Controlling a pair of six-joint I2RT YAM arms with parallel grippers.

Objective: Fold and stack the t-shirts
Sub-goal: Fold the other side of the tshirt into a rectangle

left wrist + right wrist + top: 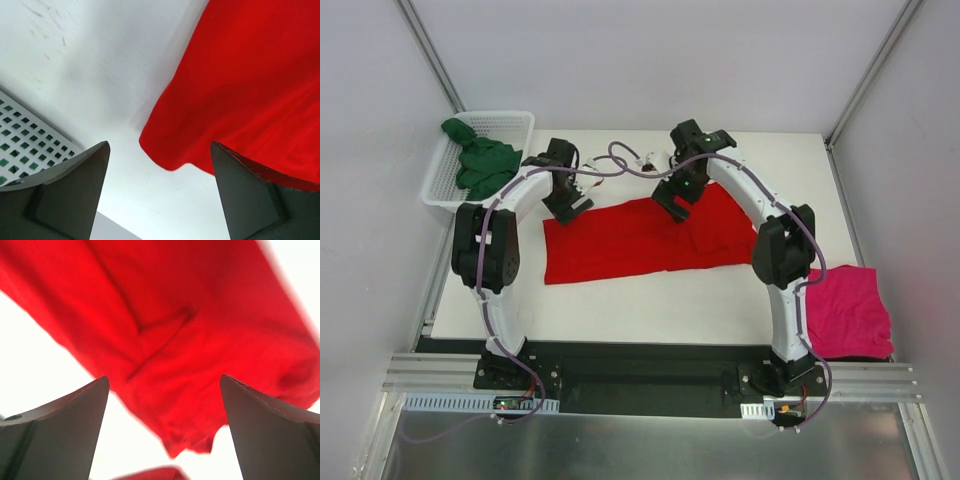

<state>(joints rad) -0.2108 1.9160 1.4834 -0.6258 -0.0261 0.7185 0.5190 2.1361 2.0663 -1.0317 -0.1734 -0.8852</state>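
Red t-shirt [640,240] is spread out flat in the middle of the frame in the top view, a wide strip running left to right, with its right part reaching higher up than its left. The left end effector [567,205] sits right at the shirt's upper left corner. The right end effector [672,203] is over the shirt's upper edge, a bit right of center.

Both are released, fingers spread wide and not clamped on any cloth. In the left wrist view a rounded corner of the red cloth lies between the fingers, closer to the right one, which overlaps the cloth's edge. Can't tell if it's actually touching. In the right wrist view the red fabric fills the upper frame between the fingers, creased and kinda blurry.

The magenta-pink t-shirt [847,310] is lying at the lower right, just beside the right arm's base and at the worktop's right edge. The dark green t-shirt [480,165] is bunched up in the white mesh basket [510,120] at the upper left.

Both arms come up from their bases at the bottom, elbows pushed outward, then lean in toward each other so they make an arch over the red shirt.

There's a bare band of worktop [620,300] below the shirt's lower edge, and another one above it. The basket sits at the worktop's left edge, near the left end effector.
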